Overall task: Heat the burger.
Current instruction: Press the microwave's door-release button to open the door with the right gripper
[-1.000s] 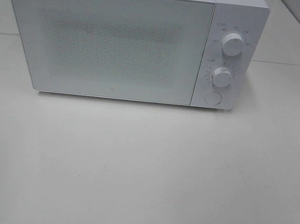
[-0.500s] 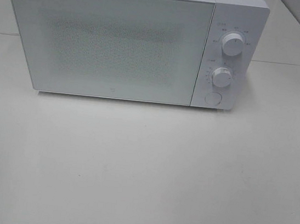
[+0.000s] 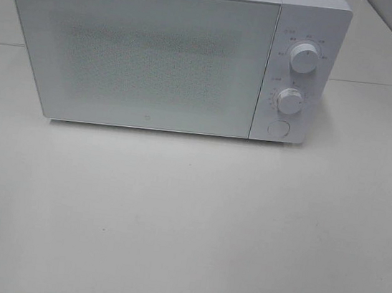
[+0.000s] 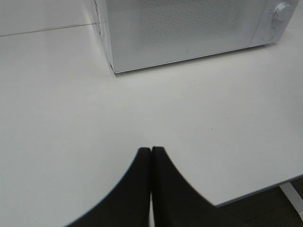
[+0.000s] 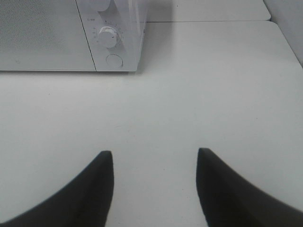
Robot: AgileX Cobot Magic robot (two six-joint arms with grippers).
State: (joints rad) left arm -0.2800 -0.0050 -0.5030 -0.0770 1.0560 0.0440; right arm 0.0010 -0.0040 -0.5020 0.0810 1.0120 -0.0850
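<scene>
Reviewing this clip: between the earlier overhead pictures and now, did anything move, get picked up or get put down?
Nothing visibly changed. In the exterior high view the microwave stands closed in the same spot on the table, and its upper dial and lower dial look the same as before. No arm appears in that view at any of the three moments.

Right gripper (image 5: 154,151) fingers (image 5: 94,194) spread apart above white table (image 5: 213,85); microwave (image 5: 42,38) beyond, door shut.
</scene>
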